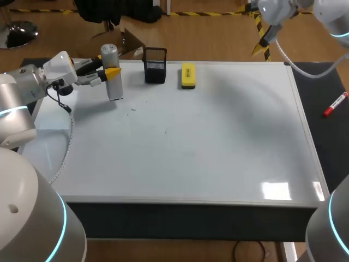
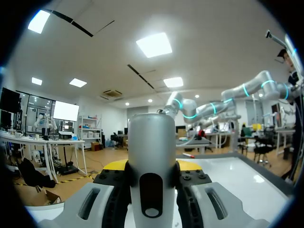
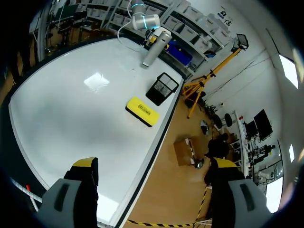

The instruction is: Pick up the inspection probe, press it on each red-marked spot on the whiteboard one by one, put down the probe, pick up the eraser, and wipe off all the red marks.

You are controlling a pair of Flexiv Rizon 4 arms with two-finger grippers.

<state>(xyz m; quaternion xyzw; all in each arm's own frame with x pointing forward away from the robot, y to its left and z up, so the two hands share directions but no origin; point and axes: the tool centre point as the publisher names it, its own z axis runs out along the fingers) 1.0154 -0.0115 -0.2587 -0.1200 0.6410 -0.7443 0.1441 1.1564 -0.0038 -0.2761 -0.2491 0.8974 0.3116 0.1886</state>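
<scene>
My left gripper [image 1: 111, 72] is shut on the grey cylindrical inspection probe [image 1: 113, 76] and holds it tilted over the whiteboard's [image 1: 218, 142] far left corner. In the left wrist view the probe [image 2: 151, 152] stands between the fingers of the left gripper [image 2: 152, 167]. The yellow eraser [image 1: 188, 75] lies near the board's far edge, right of a black mesh holder [image 1: 155, 65]. My right gripper [image 1: 260, 42] hangs open beyond the far right corner. In the right wrist view the right gripper [image 3: 154, 166] is empty, well away from the eraser [image 3: 142, 111]. I see only faint dark specks [image 1: 133, 109] on the board, no clear red marks.
A red marker [image 1: 335, 105] lies on the dark surface right of the whiteboard. The mesh holder [image 3: 162, 88] stands between the probe [image 3: 153, 47] and the eraser.
</scene>
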